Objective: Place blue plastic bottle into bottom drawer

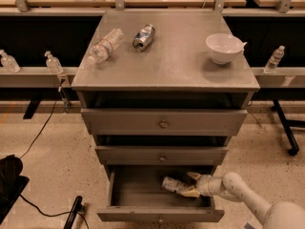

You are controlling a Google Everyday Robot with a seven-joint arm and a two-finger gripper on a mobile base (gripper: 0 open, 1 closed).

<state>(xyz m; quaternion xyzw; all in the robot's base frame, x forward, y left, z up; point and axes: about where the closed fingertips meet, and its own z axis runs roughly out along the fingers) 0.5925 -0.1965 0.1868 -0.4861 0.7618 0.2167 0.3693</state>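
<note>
The blue plastic bottle (170, 183) lies on its side inside the open bottom drawer (159, 215), right of the middle, cap end toward the left. My gripper (189, 185) reaches into the drawer from the right. Its pale fingers (193, 176) sit around the bottle's right end and are opening to let it go. The white arm runs off to the lower right corner.
The two upper drawers (163, 123) are nearly closed. On the cabinet top lie a slim clear bottle (105, 46), a crushed can (144, 36) and a white bowl (224, 47). Small bottles (52, 62) stand on side ledges. A black cable (43, 128) and black gear lie on the floor at left.
</note>
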